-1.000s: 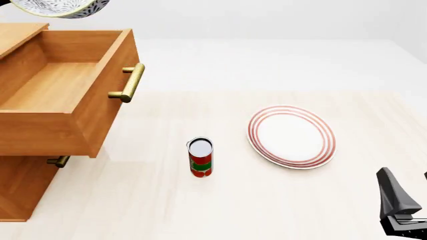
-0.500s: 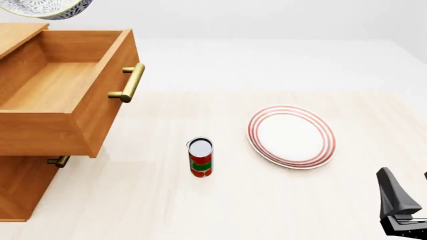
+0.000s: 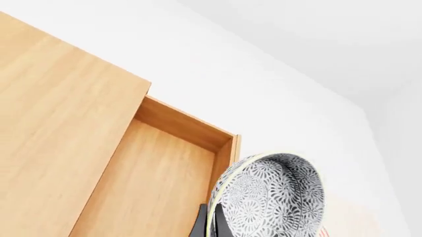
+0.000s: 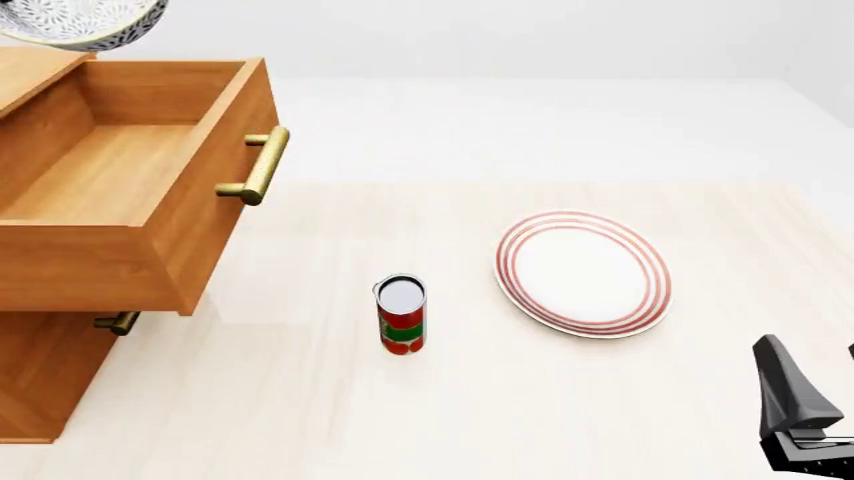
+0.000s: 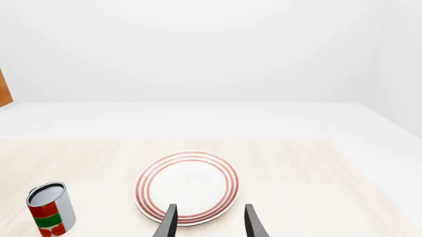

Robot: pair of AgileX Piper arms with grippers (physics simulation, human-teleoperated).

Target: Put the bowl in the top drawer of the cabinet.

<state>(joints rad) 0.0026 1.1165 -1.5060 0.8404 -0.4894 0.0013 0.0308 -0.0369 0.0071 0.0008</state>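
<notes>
The blue-grey patterned bowl [image 4: 78, 22] hangs high at the far left, over the back of the cabinet [image 4: 40, 375], tilted on its side. In the left wrist view the bowl [image 3: 272, 197] shows its patterned inside, and my left gripper [image 3: 209, 228] is shut on its rim. The top drawer [image 4: 100, 175] stands pulled out and holds nothing; its brass bar handle [image 4: 259, 166] faces right. Below the bowl lie the drawer floor [image 3: 158, 187] and the cabinet top [image 3: 59, 118]. My right gripper [image 5: 209, 223] is open, low at the front right, one of its fingers [image 4: 782, 375] showing.
A white plate with red rings [image 4: 583, 272] lies right of centre, just beyond the right gripper. A red and green can [image 4: 400, 314] stands upright in the middle of the table. The lower drawer's small brass handle [image 4: 118, 322] pokes out under the open drawer.
The bowl has drifted left and a little lower in the front view, toward the cabinet's back. The right arm has not moved.
</notes>
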